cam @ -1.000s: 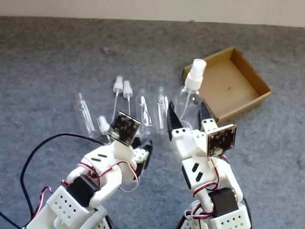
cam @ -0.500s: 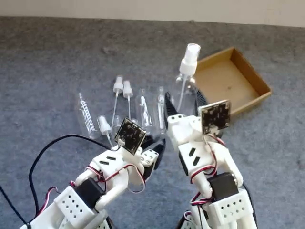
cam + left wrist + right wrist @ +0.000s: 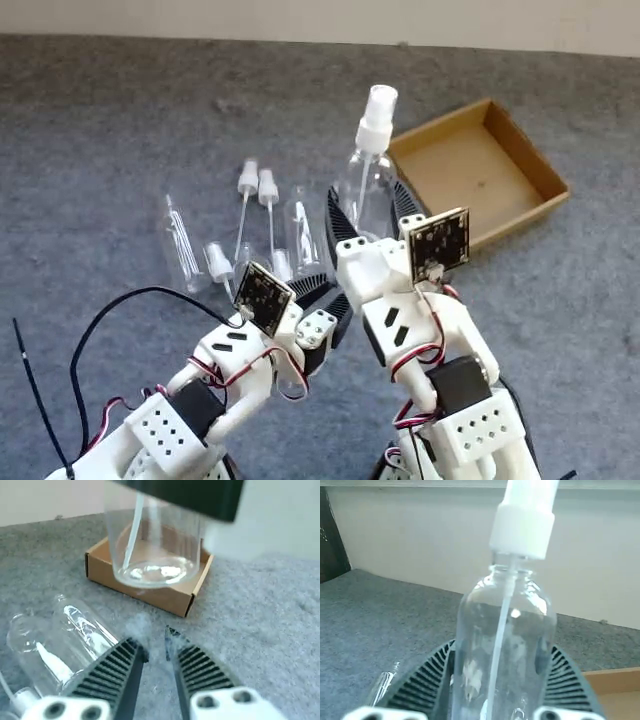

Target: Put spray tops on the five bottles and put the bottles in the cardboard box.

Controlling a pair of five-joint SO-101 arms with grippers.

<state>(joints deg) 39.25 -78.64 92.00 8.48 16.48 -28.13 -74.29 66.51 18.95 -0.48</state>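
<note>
The right hand (image 3: 367,200) is clamping a clear bottle (image 3: 362,180) around its lower body and holding it upright. A white spray top (image 3: 377,112) is sitting on the neck, its dip tube running down inside. In the high view the bottle is rising between the black fingers just beside the left corner of the cardboard box (image 3: 470,175), outside it.

The right wrist view is showing the grip close up. The ribbed fingers (image 3: 422,677) are pressing both flanks of the bottle, and the top's collar is resting at the rim of the neck. Whether it is screwed tight I cannot tell.

The left wrist view is adding the bottle's round base, which is hanging above the grey counter (image 3: 120,120) in front of the box's near wall.

The left hand (image 3: 155,645) is hovering low over the counter close to the right arm, its fingers only narrowly parted with nothing between them. Beside it a second bottle (image 3: 75,630) is lying on its side.

In the high view other lying bottles (image 3: 180,240) and loose spray tops (image 3: 248,180) are resting on the counter, left of the held bottle.
</note>
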